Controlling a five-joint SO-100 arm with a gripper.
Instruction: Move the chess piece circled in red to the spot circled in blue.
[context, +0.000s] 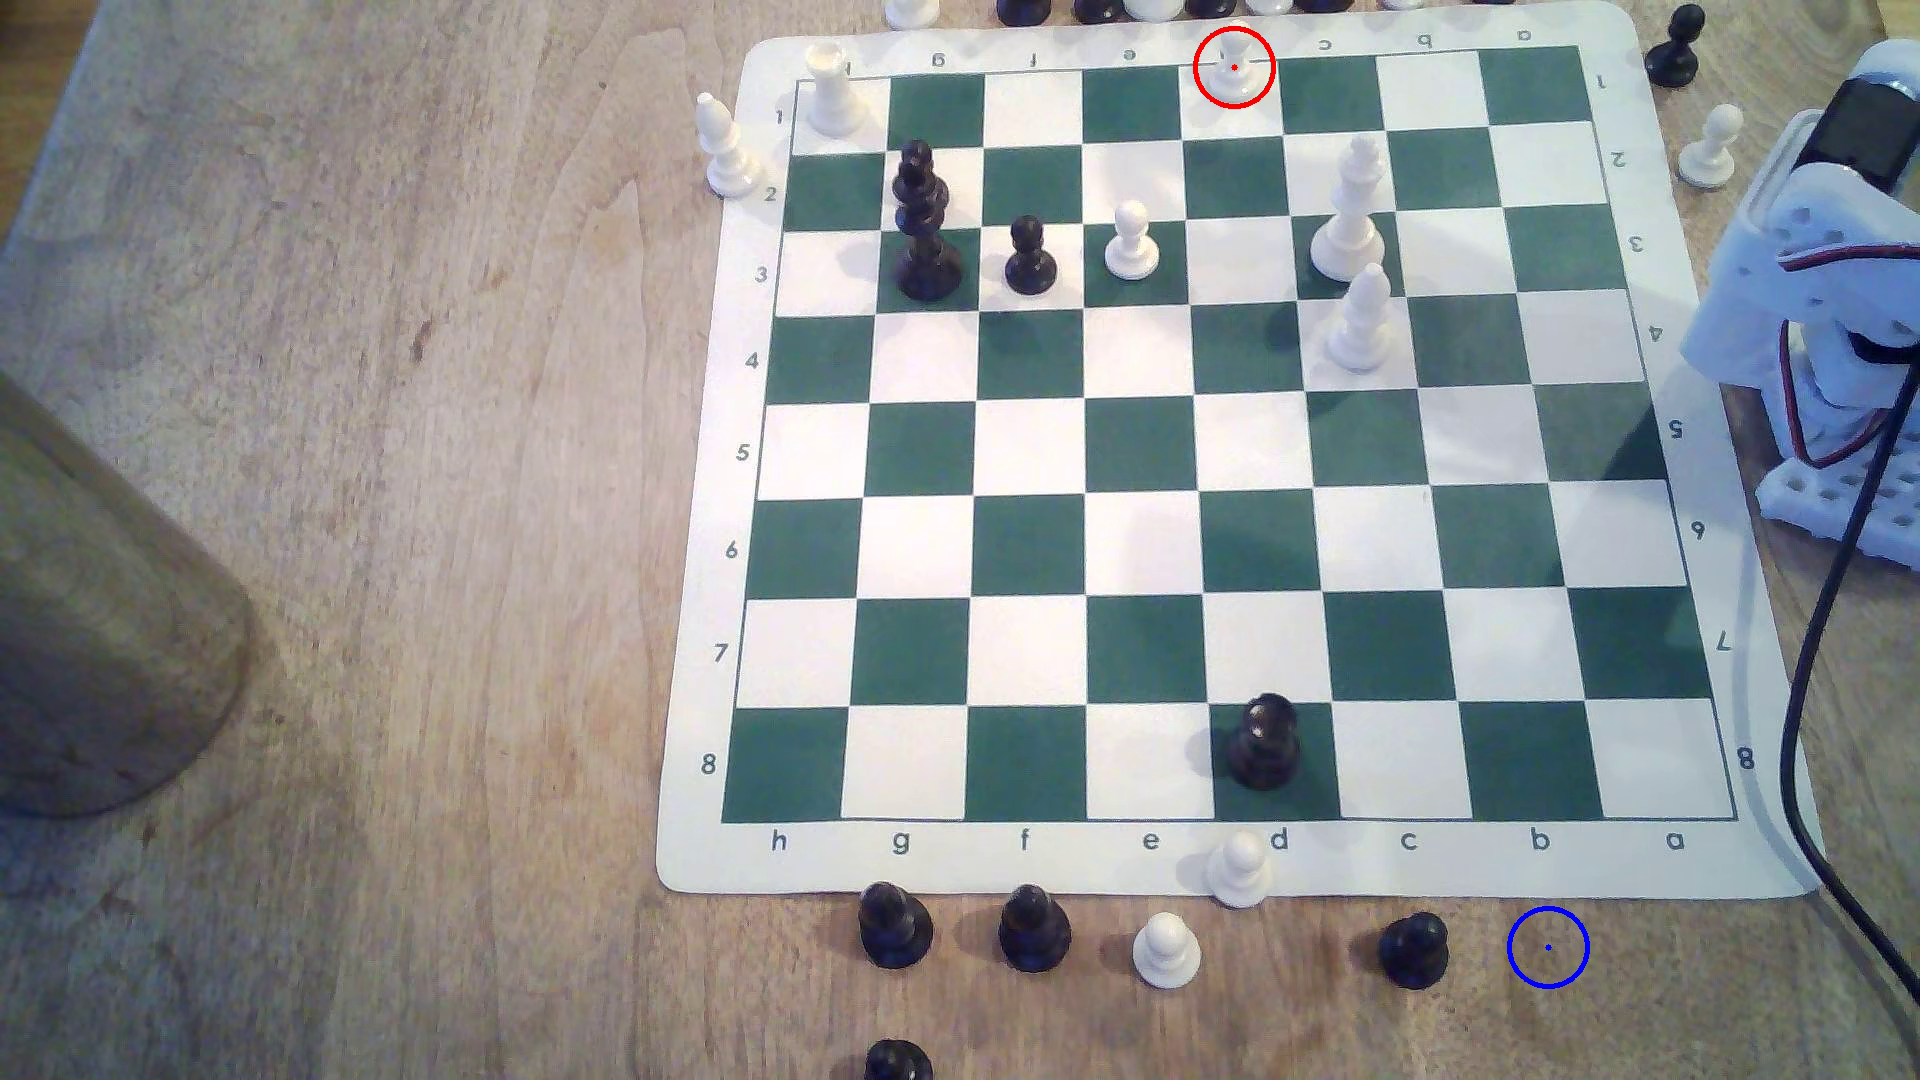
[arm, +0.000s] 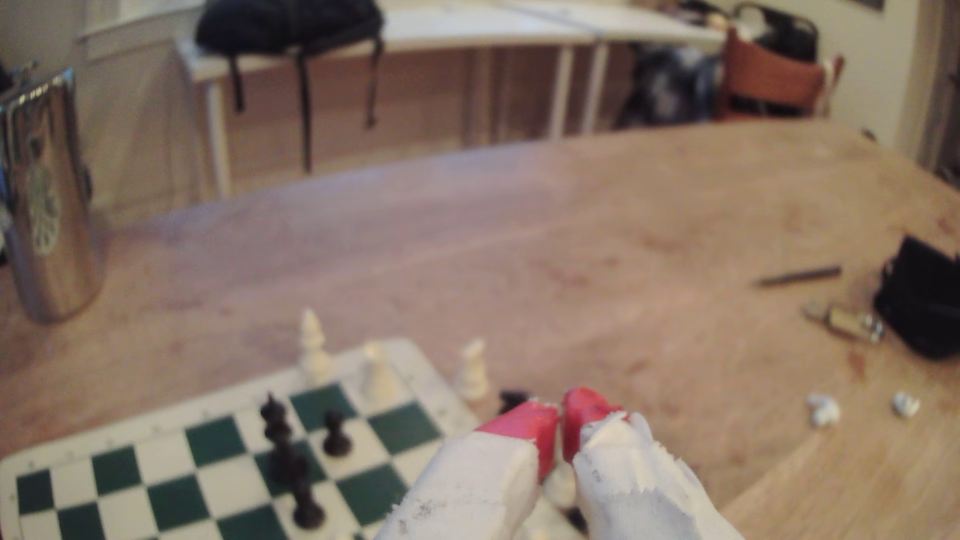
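White printed arm (context: 1813, 260) with a black motor block, red and black wires looping down; gripper (arm: 560, 423) has rough white fingers (arm: 478, 488) tipped in red

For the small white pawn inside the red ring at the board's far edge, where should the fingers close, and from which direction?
Grip the small white plastic pawn at its narrow neck, just under the ball head, coming straight down from above. It stands upright on an edge square, so the head would likely stop it slipping out. Dark and white pieces crowd the table edge just behind it, making a sideways approach riskier. The red-tipped gripper looks nearly closed; it must open first.
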